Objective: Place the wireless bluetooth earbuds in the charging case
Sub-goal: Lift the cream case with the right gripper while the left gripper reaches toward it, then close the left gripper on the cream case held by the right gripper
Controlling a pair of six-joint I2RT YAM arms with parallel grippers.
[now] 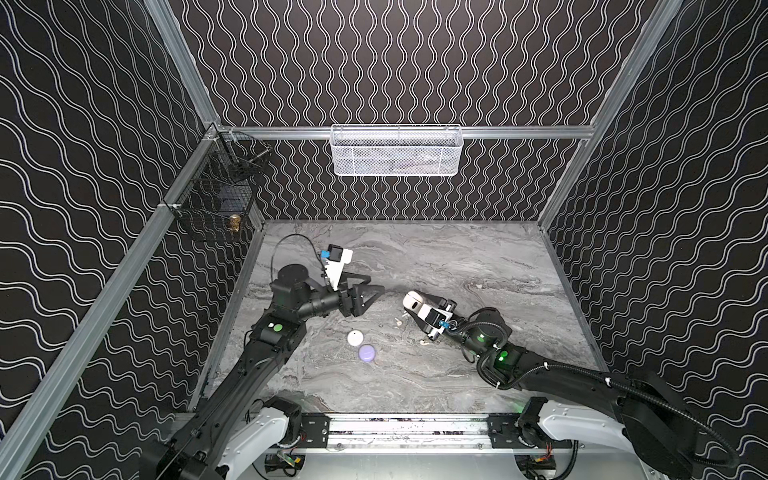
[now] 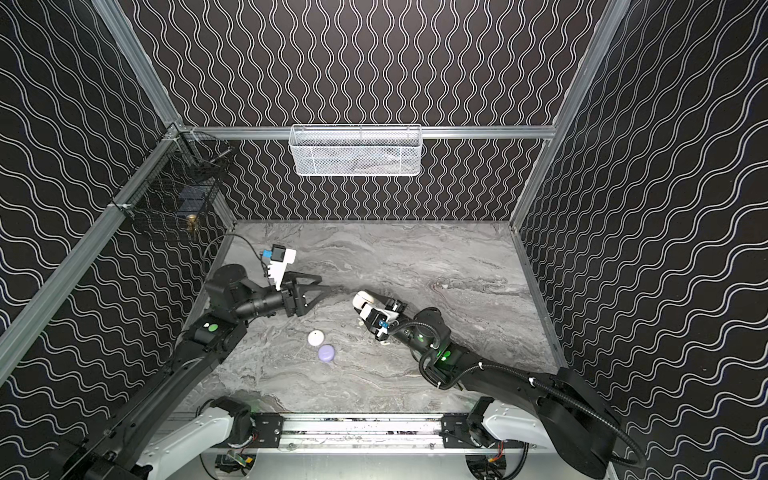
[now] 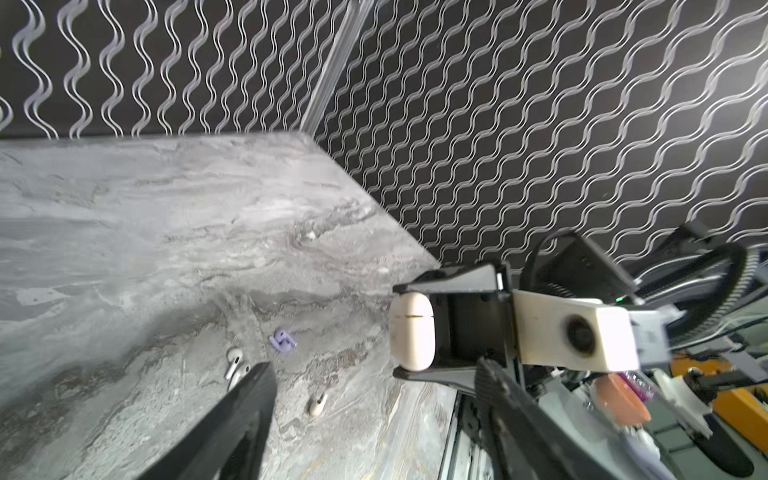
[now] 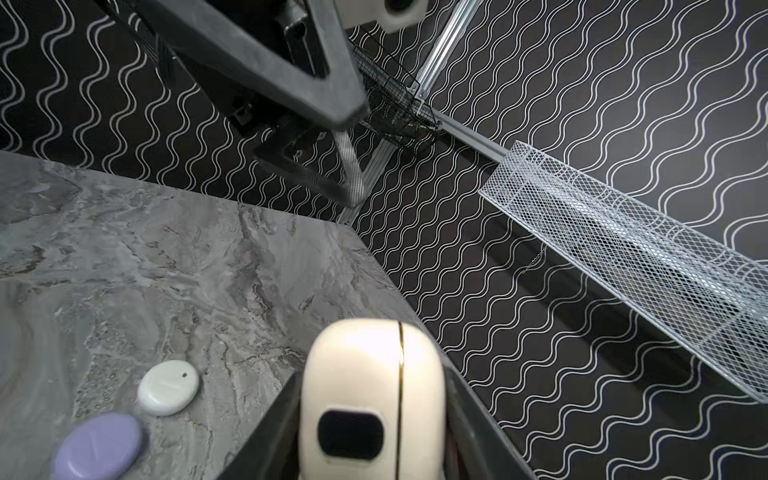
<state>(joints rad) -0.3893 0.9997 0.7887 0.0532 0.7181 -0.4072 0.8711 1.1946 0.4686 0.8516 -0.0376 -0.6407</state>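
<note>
So the cream charging case point(image 4: 365, 395) is clamped between the fingers of the right gripper point(image 1: 417, 302) and held up off the grey marble table point(image 1: 478, 257), roughly mid-table. Its lid seam is seen as one thin line, so it looks shut.

The left gripper point(image 1: 377, 282) is pointed toward the case from a little way off. It's also raised above the surface, with the jaws spread apart and nothing caught between them.

The earbuds that can be made out are all lying loose on the marble near the held case. In the left wrist view a lavender earbud point(image 3: 282, 338) is seen flat on the table. Two white earbuds point(image 3: 233, 360) are lying side by side close to it, partly hidden behind a left finger. An off-white earbud point(image 3: 318, 405) is set a bit apart from those.

A round white case point(image 1: 355, 338) and a round lavender case point(image 1: 366, 353) are parked just beside each other nearer the front edge, with neither gripper touching them.
</note>
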